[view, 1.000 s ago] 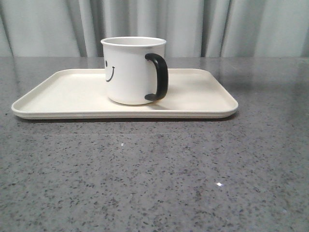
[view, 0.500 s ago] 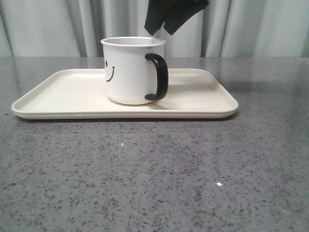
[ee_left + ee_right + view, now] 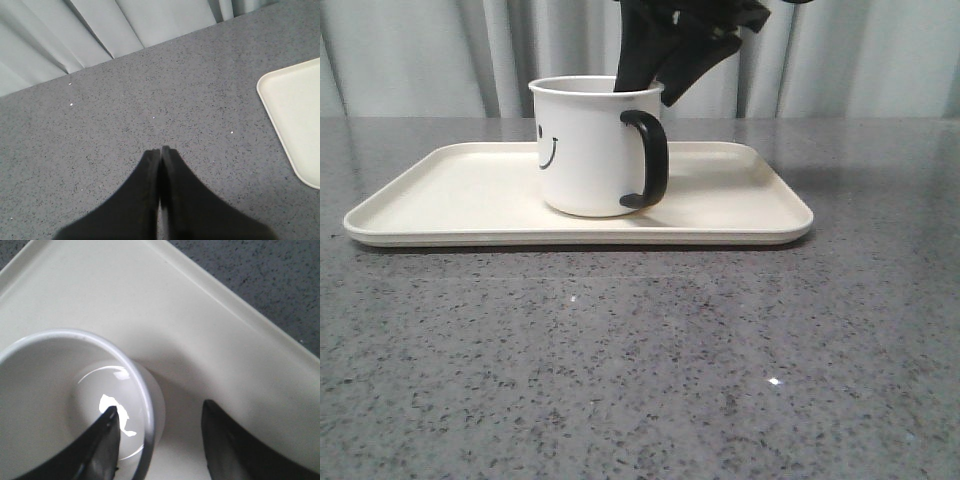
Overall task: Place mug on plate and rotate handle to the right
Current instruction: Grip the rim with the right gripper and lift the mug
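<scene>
Mug (image 3: 588,145) sits upright on the plate (image 3: 440,195), roughly in the plate's middle, toward the far edge of the bench (image 3: 640,360). Smiley print shows on its left side in the front view, and the handle (image 3: 650,158) is turned toward the camera and a bit to the right, not fully sideways.

Right gripper (image 3: 655,85) is right at the mug's rim on the handle side, coming down from above. Its jaws are spread wide and straddle the wall: in the right wrist view one finger (image 3: 97,450) dips inside the cup while the other sits outside over the plate surface, with the rim between them. Can't tell if either finger actually touches the wall.

Left gripper (image 3: 161,150) is pinched closed with nothing in it, hovering over bare bench near the plate's left end, well apart from the mug.
</scene>
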### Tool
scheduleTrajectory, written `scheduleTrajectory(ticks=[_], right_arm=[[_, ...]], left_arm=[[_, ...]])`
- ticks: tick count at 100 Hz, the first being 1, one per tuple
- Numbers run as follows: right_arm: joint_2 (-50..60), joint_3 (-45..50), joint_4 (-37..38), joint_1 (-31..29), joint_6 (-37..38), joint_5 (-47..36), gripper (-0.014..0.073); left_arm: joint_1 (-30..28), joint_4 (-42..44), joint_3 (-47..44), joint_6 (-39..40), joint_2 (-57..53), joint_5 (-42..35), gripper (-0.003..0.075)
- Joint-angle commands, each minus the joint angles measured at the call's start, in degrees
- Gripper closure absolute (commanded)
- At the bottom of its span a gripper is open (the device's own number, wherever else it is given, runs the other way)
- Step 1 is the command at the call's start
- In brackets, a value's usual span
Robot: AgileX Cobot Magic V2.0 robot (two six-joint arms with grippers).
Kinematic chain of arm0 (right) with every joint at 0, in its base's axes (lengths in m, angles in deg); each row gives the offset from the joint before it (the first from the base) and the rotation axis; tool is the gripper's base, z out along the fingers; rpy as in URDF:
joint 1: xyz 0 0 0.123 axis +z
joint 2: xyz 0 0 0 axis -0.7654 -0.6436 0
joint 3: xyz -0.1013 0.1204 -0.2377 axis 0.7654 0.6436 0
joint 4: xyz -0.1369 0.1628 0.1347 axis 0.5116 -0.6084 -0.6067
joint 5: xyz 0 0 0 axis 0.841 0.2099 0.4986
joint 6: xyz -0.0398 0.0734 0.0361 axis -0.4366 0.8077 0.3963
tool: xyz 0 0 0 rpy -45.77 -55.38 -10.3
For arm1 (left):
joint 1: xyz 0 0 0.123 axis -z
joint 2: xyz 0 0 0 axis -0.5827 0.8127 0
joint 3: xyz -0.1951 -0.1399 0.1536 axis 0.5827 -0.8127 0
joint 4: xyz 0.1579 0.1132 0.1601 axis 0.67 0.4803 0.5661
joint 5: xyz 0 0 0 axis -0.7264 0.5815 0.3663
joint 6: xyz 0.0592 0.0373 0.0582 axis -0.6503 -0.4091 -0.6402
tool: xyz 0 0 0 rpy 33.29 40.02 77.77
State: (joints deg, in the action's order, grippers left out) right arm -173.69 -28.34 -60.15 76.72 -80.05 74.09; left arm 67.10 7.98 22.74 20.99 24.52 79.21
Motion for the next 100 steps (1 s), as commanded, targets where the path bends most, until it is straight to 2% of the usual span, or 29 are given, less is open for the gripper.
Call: scheduleTrajectory(ticks=[1, 8, 13, 32, 49, 66, 85, 100], right_arm=[[2.4, -1.8, -1.9, 0.0, -0.7, -0.7, 0.0209], [1.9, -1.8, -1.9, 0.0, -0.7, -0.2, 0.0249], [1.9, -1.8, -1.9, 0.0, -0.7, 0.0, 0.031], [1.9, -1.8, -1.9, 0.0, -0.7, -0.4, 0.0721], [1.9, -5.4, -1.9, 0.0, -2.1, 1.8, 0.0713], [1.9, -15.5, -1.9, 0.0, -7.9, 8.6, 0.0713], [1.9, -23.7, -1.9, 0.0, -19.1, 17.3, 0.0713], [1.7, -24.7, -2.5, 0.0, -29.4, 19.6, 0.071]], left_arm=[[0.3, 1.9, 1.3, 0.6, -0.1, -1.6, 0.074], [0.3, 2.1, 1.3, 0.6, -0.1, -1.6, 0.074], [0.3, 2.1, 1.3, 0.6, -0.1, -1.6, 0.074], [0.3, 2.2, 1.3, 0.6, -0.1, -1.7, 0.074], [0.3, 2.2, 1.3, 0.6, -0.1, -1.7, 0.074], [0.3, 2.2, 1.3, 0.6, -0.1, -1.5, 0.074], [0.3, 2.2, 1.3, 0.6, -0.1, -1.5, 0.074], [0.3, 2.2, 1.3, 0.6, -0.1, -1.5, 0.074]])
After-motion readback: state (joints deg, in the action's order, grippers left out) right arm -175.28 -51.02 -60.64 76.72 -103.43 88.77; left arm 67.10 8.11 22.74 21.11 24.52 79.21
